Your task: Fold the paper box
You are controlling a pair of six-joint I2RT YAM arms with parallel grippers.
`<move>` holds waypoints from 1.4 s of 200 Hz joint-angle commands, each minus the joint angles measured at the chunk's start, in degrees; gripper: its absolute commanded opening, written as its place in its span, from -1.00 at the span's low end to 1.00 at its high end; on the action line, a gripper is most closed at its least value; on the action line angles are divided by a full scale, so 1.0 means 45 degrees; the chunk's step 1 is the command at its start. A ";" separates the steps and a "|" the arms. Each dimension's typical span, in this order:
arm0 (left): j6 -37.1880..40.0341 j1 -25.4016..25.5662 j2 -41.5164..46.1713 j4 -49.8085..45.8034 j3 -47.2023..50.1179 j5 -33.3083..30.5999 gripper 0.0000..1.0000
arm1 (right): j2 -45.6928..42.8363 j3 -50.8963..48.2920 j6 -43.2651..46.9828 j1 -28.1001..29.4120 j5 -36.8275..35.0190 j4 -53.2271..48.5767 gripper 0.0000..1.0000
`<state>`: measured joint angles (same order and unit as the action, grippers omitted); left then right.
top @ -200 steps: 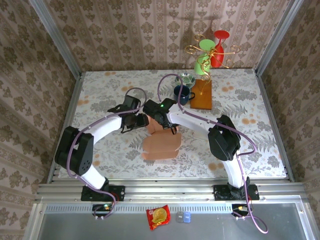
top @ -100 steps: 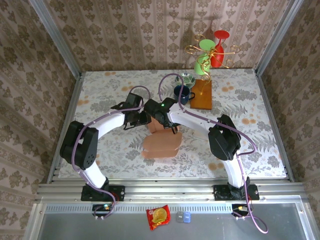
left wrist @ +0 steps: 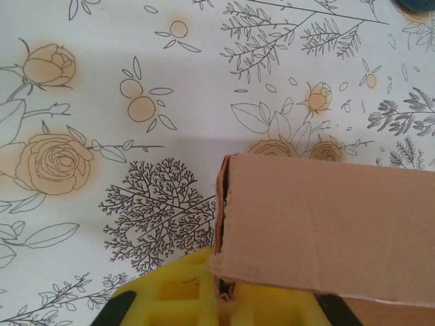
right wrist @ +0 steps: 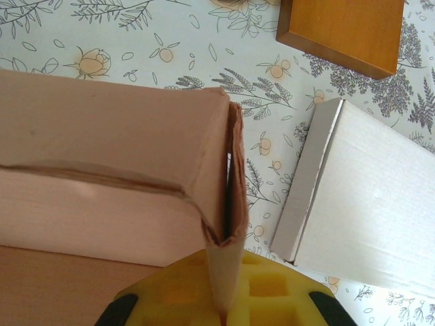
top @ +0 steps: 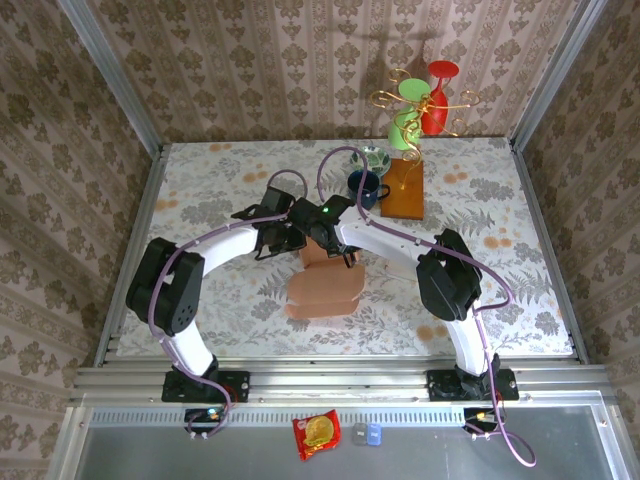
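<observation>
Both the left gripper (left wrist: 221, 293) and right gripper (right wrist: 224, 299) pinch walls of the brown cardboard paper box (top: 322, 290). Cardboard hides their fingertips in each wrist view.

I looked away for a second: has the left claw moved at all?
Yes. The left claw has slid rightward, closer to the blue mug, and now pinches a raised wall of the paper box.

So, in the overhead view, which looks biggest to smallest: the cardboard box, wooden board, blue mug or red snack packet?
1. cardboard box
2. wooden board
3. red snack packet and blue mug: too alike to rank.
</observation>
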<state>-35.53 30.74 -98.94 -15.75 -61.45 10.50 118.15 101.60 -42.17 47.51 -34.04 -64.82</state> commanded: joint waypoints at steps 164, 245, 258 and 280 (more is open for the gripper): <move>-0.2553 0.1099 0.0234 -0.2725 -0.1167 -0.3377 -0.26 | 0.0181 -0.0536 -0.0120 -0.0106 0.0640 0.0106 -1.00; -0.2771 0.0319 0.1448 -0.2577 -0.0736 -0.1330 0.54 | 0.0209 -0.0615 -0.0276 -0.0346 0.1131 0.0145 -1.00; -0.2824 0.0239 0.1458 -0.2698 -0.0712 -0.1061 0.59 | 0.0221 -0.0598 -0.0327 -0.0412 0.1243 0.0112 -1.00; -0.2961 0.0147 0.1828 -0.2655 -0.0550 -0.1050 0.59 | 0.0237 -0.0625 -0.0430 -0.0532 0.1510 0.0059 -1.00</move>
<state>-48.05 32.08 -93.34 -26.85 -64.86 3.84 118.15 99.50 -42.30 45.71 -28.69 -62.52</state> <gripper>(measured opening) 0.795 0.073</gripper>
